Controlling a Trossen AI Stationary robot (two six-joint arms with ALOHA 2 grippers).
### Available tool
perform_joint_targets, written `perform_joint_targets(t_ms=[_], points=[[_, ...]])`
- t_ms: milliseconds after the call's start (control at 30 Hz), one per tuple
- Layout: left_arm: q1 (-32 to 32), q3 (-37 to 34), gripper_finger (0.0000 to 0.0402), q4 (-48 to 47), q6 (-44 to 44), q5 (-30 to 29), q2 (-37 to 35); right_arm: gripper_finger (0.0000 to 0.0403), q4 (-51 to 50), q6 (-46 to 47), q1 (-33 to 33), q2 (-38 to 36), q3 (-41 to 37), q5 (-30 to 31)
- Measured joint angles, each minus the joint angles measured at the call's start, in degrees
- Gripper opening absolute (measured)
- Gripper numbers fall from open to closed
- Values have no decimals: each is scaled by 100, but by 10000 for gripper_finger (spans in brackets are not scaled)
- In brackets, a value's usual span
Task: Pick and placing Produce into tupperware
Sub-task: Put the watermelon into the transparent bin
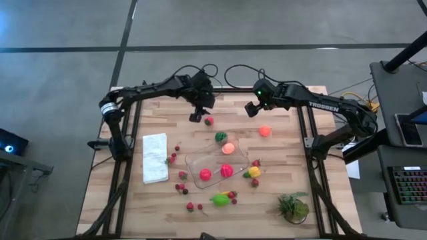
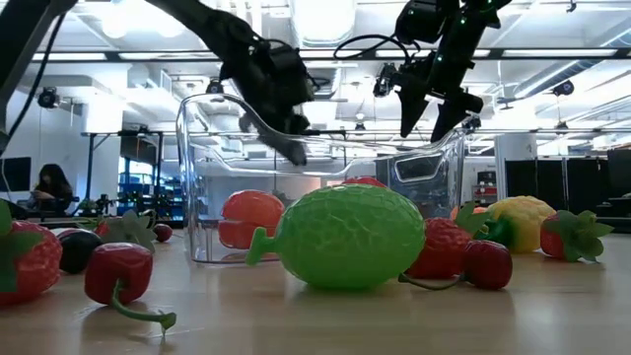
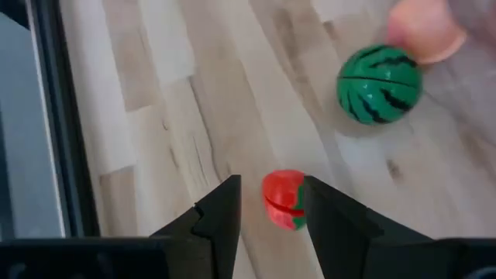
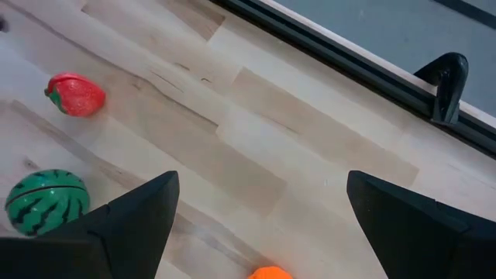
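Pale wooden planks make up your table (image 1: pixel 280 180), with a wide workshop room beyond it. Your tupperware (image 1: pixel 217 167) sits near the middle: clear, rectangular, round-cornered, holding two red pieces (image 1: pixel 227 171) and a pale orange one (image 1: pixel 228 149) at its far end. The striped dark-green melon (image 1: pixel 221 137) lies just beyond its far edge, and a red fruit (image 1: pixel 209 121) lies farther still. Your left gripper (image 3: pixel 267 221) hangs over that red fruit with its fingers narrowly parted and nothing between them. Your right gripper (image 4: pixel 260 225) hovers at the far side with its fingers spread wide and empty, an orange fruit (image 1: pixel 265 131) near it. A lime-green fruit (image 1: pixel 220 199), a yellow one (image 1: pixel 254 172) and small red berries (image 1: pixel 183 175) are scattered on the near side.
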Motion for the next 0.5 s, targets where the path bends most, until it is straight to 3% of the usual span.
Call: perform_joint_targets(t_ms=[133,267,433,500], points=[[-131,-124,123,196,-107,-627,155,365,-78,1,0,0,-4,-2],[-367,-118,123,75,-51,-669,152,365,-286,4,3,0,-11,-2],[-804,-201,123,127,1168,-869,159,365,-460,-39,4,0,-15,-2],[-957,-286,123,450,1176,-871,177,365,-474,-56,4,0,-15,-2]])
